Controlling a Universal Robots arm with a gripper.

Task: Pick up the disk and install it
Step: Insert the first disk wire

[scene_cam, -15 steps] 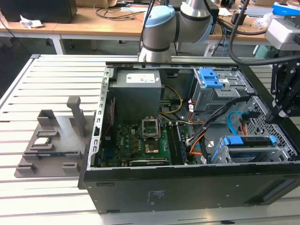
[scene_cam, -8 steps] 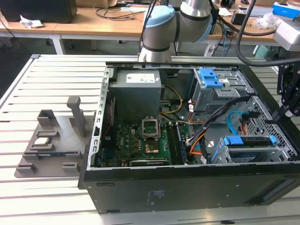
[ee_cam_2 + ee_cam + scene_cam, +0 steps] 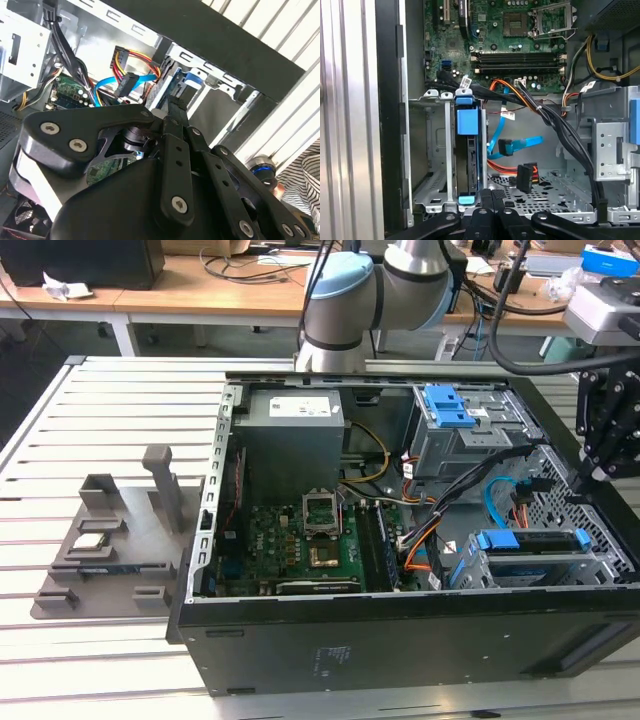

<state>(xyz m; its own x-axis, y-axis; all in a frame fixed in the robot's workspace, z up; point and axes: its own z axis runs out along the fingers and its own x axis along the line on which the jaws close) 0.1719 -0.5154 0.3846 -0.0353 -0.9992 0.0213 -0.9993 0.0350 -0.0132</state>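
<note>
The disk (image 3: 469,160) with its blue rails stands edge-up in the drive cage (image 3: 432,150) at the case's (image 3: 400,650) lower corner, apparently seated, while the gripper (image 3: 492,197), fingers together and empty, hovers just beside its end.

Open computer case (image 3: 300,640) on slatted bench (image 3: 60,420), side panel off, interior reachable from above. Drive cage (image 3: 437,150) at case corner holding blue-railed disk (image 3: 468,150) on edge, with an empty slot beside it toward the case wall. Adjacent perforated floor (image 3: 555,192) partly free, crossed by blue data cable (image 3: 520,145), power plug (image 3: 525,177) and black cable bundle (image 3: 570,145); tool (image 3: 492,200) hanging just outside the cage mouth.
</note>
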